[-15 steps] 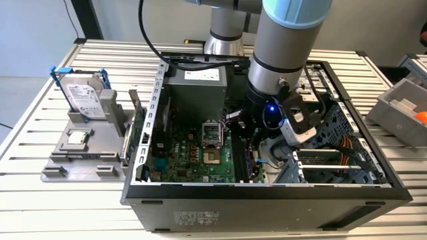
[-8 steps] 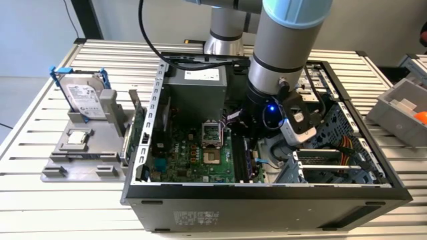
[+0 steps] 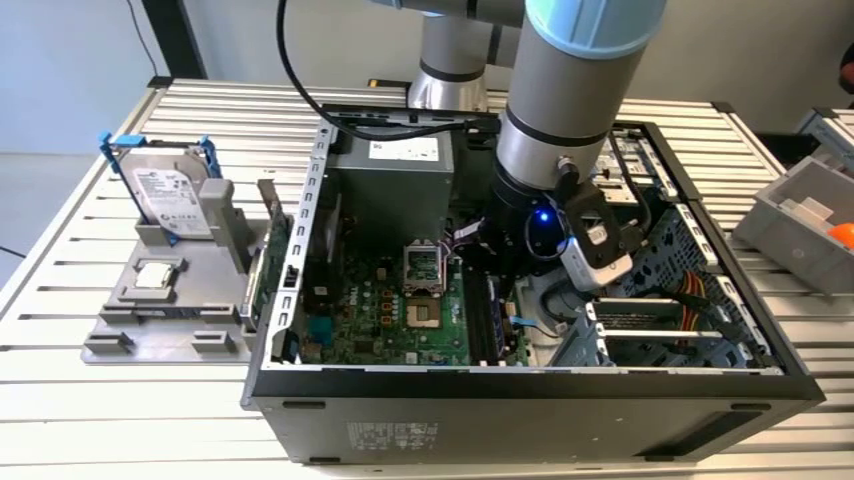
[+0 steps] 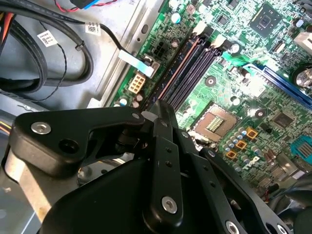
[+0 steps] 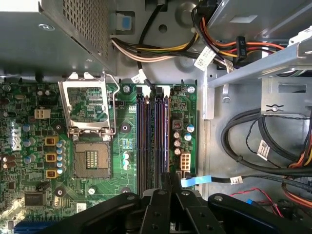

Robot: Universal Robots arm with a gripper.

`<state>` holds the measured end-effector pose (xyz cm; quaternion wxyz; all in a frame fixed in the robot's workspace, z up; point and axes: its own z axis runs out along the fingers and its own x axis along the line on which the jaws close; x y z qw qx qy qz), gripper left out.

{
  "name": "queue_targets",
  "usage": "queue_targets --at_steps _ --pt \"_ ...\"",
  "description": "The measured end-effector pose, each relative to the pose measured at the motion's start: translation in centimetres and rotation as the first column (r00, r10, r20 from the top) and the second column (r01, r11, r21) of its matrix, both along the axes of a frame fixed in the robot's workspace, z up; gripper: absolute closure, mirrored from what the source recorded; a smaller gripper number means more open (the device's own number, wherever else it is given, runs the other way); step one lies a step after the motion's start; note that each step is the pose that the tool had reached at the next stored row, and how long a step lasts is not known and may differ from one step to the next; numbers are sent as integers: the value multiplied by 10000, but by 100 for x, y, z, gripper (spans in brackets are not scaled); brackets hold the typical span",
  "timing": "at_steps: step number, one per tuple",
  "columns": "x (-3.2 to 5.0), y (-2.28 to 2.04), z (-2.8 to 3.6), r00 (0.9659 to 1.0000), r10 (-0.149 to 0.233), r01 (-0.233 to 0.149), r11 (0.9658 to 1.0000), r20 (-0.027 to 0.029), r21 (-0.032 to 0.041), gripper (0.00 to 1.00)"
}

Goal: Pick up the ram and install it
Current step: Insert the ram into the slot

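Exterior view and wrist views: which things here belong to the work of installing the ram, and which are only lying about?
For the job:
- gripper, low over the slots
- memory slots on the green board
- open computer case

Lying about, outside the case:
- hard drive with blue rails
- green card standing beside the case
- grey bin

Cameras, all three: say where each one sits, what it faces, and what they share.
Exterior view: off the arm, above the table, looking down into the open computer case; the arm reaches in.
First wrist view: on the arm, facing down at the motherboard and memory slots; the tool shows.
Second wrist view: on the arm, angled across the same board; the tool shows.
Shared: both wrist views show the empty CPU socket.
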<state>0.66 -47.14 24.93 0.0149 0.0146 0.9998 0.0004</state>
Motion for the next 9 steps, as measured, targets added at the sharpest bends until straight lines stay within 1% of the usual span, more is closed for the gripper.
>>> queue_targets --at_steps 4,5,6,7,8,9 --pt "0 0 0 10000 0 0 10000 0 9 100" --pt "0 -1 2 10000 1 -1 10000 -2 23 100" --pt "0 -1 6 10000 4 -4 10000 -1 74 100" --pt "0 0 7 10000 5 -5 9999 0 140 100" --pt "0 0 7 10000 5 -5 9998 0 216 100" --pt "0 0 11 10000 6 -6 9995 0 313 100"
